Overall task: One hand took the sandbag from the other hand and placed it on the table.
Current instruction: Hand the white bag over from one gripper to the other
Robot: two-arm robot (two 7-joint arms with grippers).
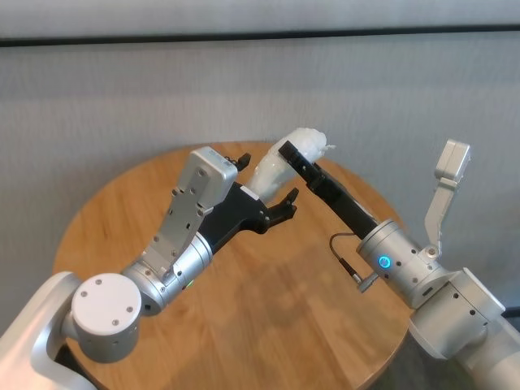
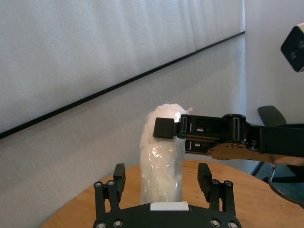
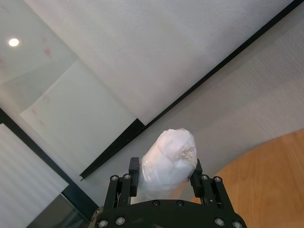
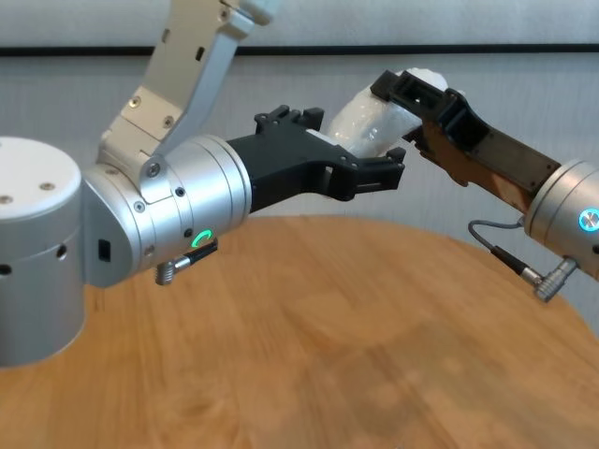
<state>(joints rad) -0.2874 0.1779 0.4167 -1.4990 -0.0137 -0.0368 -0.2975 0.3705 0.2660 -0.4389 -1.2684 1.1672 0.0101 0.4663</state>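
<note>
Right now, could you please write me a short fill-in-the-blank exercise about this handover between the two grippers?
1. The sandbag is gripped near its upper end by the ____ gripper.
2. The left gripper has its fingers ____ on either side of the sandbag.
3. The sandbag is held in the air above the ____, not resting on it.
4. The light on the right wrist is ____.

Missing words: right; open; table; blue

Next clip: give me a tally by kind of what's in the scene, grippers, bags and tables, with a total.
Grippers: 2, the left gripper open around the bag's lower end, the right gripper shut on its upper end.
Bags: 1, the white sandbag, held in the air.
Tables: 1, the round wooden table.
Total: 4
</note>
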